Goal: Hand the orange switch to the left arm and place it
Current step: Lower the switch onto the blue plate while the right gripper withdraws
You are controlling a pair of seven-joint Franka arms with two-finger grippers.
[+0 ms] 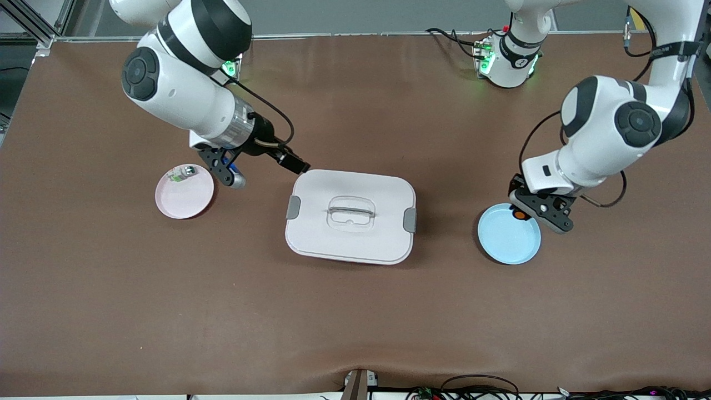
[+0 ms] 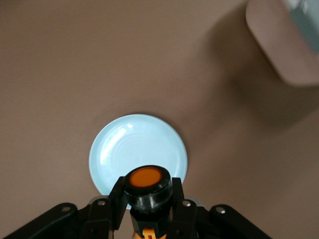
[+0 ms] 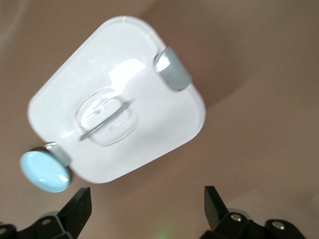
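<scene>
- Left claw (image 1: 527,214): fingers closed onto the orange switch (image 1: 519,213), one finger against each side of its black body, with the orange cap facing up toward the wrist camera. In the left wrist view the switch (image 2: 146,185) sits between the two fingers (image 2: 115,199), directly over the rim of the blue plate (image 2: 134,144).
- Right claw (image 1: 230,172): fingers spread wide, nothing between them. It hangs over the worktop (image 1: 355,322) between the pink plate (image 1: 186,194) and the box (image 1: 350,216). In the right wrist view both fingertips (image 3: 82,201) stand well apart, with the box (image 3: 119,124) in view past them.
- Box: white, lid on, grey latches at both short ends, clear recessed handle in the middle of the lid. It lies on the worktop between the two plates and therefore between the two claws.
- Blue plate (image 1: 508,236): beside the box, toward the left arm's end of the worktop; bare surface.
- Pink plate: beside the box, toward the right arm's end of the worktop. A small green-and-silver clear piece (image 1: 180,174) lies on its rim.
- Orange switch relative to the box: well apart from it, held over the blue plate's edge.
</scene>
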